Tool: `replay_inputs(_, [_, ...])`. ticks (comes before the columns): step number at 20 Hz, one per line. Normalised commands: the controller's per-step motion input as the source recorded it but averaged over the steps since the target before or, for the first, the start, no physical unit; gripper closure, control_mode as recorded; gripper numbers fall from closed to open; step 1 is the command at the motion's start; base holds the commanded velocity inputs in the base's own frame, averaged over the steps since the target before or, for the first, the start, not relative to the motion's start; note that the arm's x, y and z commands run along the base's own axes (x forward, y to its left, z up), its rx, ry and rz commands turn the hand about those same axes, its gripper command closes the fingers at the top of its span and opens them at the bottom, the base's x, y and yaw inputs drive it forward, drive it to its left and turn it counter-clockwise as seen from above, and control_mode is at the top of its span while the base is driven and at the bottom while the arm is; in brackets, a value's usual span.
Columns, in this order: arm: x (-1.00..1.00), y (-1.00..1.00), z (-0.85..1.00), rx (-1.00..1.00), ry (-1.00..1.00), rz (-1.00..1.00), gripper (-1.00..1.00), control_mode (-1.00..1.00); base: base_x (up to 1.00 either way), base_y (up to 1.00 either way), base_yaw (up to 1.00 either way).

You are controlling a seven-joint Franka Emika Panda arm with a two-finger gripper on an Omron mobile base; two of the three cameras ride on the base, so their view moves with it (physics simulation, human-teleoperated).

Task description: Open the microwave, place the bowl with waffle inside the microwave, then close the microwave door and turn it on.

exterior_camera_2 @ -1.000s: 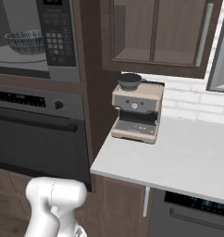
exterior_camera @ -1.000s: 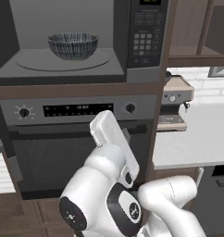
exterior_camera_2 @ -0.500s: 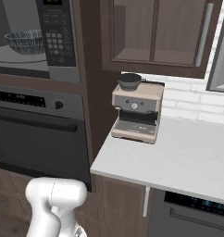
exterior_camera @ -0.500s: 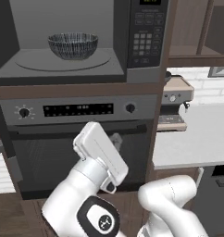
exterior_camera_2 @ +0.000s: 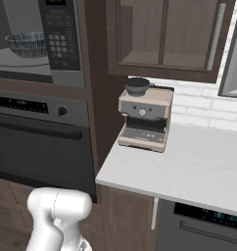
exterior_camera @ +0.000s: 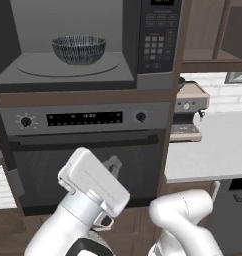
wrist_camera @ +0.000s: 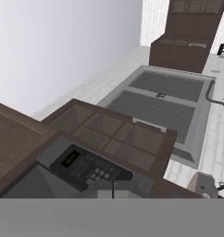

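The microwave [exterior_camera: 93,45] stands open above the oven [exterior_camera: 88,150], and the bowl [exterior_camera: 78,48] sits inside it on the round turntable [exterior_camera: 68,65]. The waffle cannot be made out in the bowl. The keypad [exterior_camera: 159,35] is at the right of the opening. A coffee machine [exterior_camera_2: 144,117] stands on the counter [exterior_camera_2: 189,166]. The gripper's fingers are hidden, so I cannot tell if they are wide or narrow

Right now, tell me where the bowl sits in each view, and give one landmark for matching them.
Left base view: the bowl sits upper left, on the turntable inside the microwave.
Right base view: at the top-left edge.
Hand view: not in it.
Shared landmark: the keypad panel, right of the bowl.
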Motion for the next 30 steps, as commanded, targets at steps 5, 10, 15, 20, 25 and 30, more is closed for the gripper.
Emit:
replay_inputs(5, [0.00,0.65,-0.04,-0.08,-0.03,-0.07,1.00,-1.00,0.00,0.00,0.00])
replay_inputs(10, [0.00,0.74,-0.05,-0.19,-0.07,-0.06,1.00,-1.00,0.00,0.00,0.00])
replay_inputs(15, [0.00,0.77,-0.16,-0.25,-0.02,-0.03,1.00,-1.00,0.00,0.00,0.00])
replay_inputs(20, [0.00,0.69,-0.09,-0.22,-0.01,-0.03,1.00,-1.00,0.00,0.00,0.00])
replay_inputs(25, [0.00,0.36,-0.21,-0.21,0.00,-0.04,1.00,-1.00,0.00,0.00,0.00])
replay_inputs(30, [0.01,0.33,-0.16,-0.19,0.00,-0.07,1.00,-1.00,0.00,0.00,0.00])
